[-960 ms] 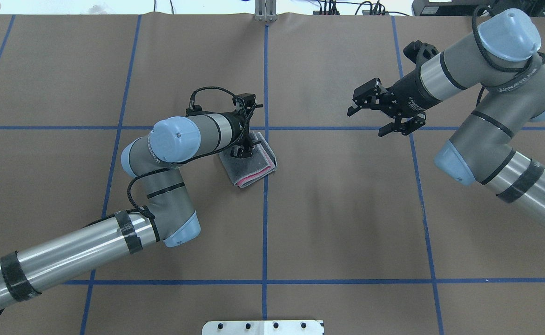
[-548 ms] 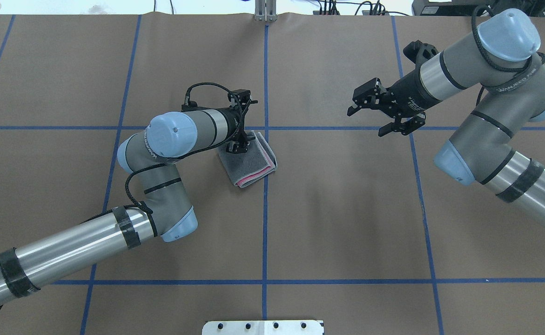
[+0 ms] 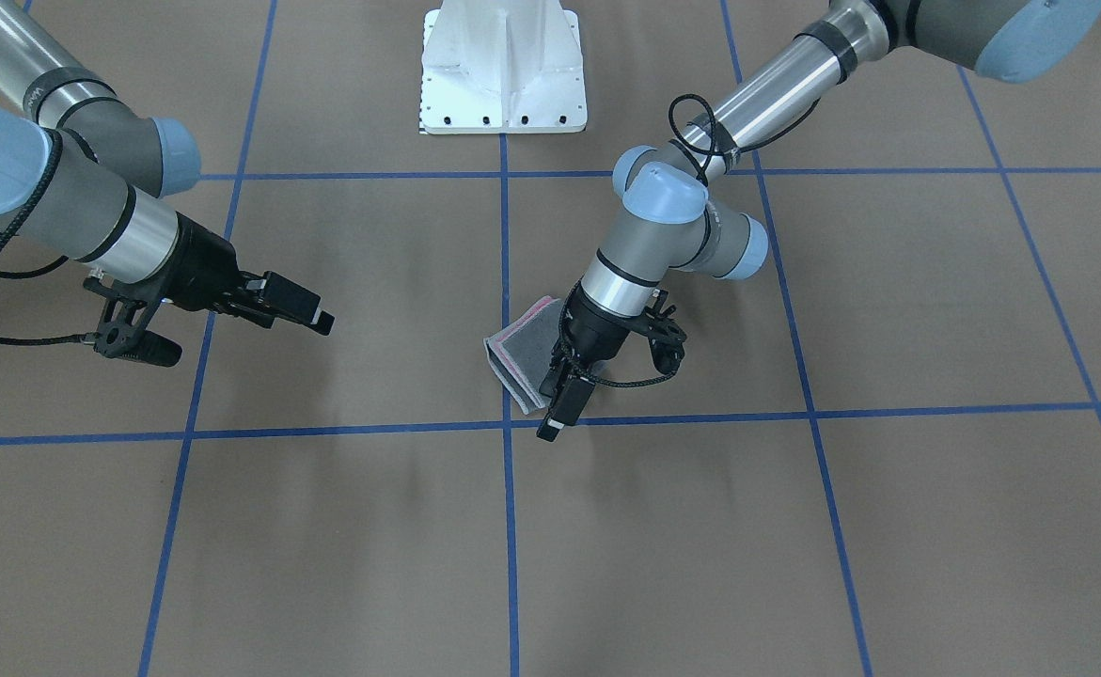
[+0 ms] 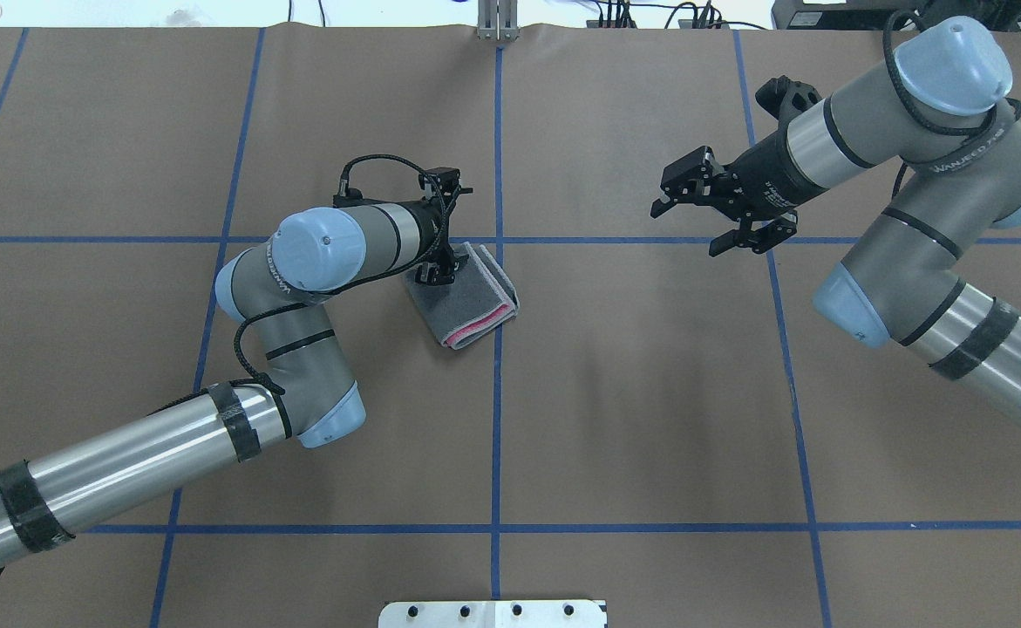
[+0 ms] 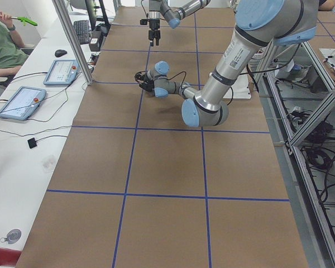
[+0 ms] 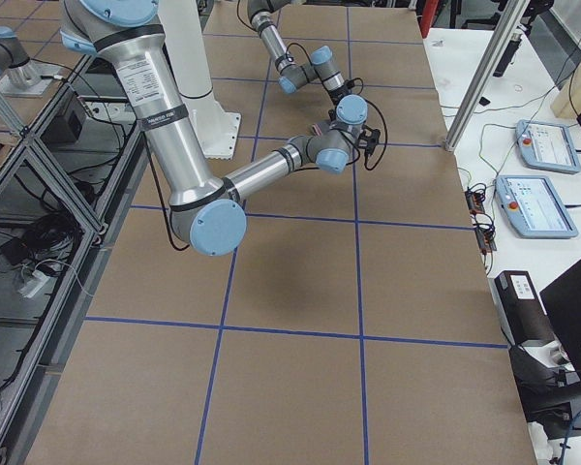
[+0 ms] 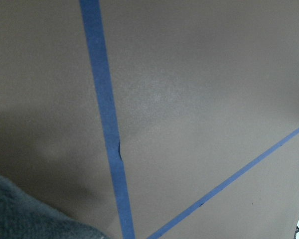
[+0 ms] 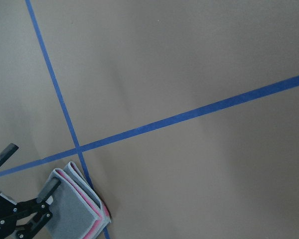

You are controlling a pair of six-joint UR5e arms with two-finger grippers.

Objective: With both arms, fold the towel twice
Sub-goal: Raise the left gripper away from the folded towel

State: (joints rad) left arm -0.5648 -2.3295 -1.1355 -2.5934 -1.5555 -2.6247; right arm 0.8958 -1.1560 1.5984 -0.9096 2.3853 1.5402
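— What fills the scene?
— A brown table [image 4: 650,392] gridded with blue tape lines [image 4: 496,436]. The left arm [image 4: 126,471] bends in over the middle, and the right arm [image 4: 955,331] hangs well off to its own side.
— And the towel [image 4: 466,301]?
— It is folded into a small packet and lies flat just left of the centre tape line, grey face up. Pink and light hem layers show along two edges.
— Which way does it run?
— It sits askew to the grid, one corner aimed at the tape crossing. It is too nearly square to name a long axis.
— The left fingers [image 4: 434,274]?
— Over the packet's far-left corner, spread apart and gripping nothing.
— The right fingers [image 4: 683,180]?
— Splayed wide and empty, above bare table, well apart from the towel.
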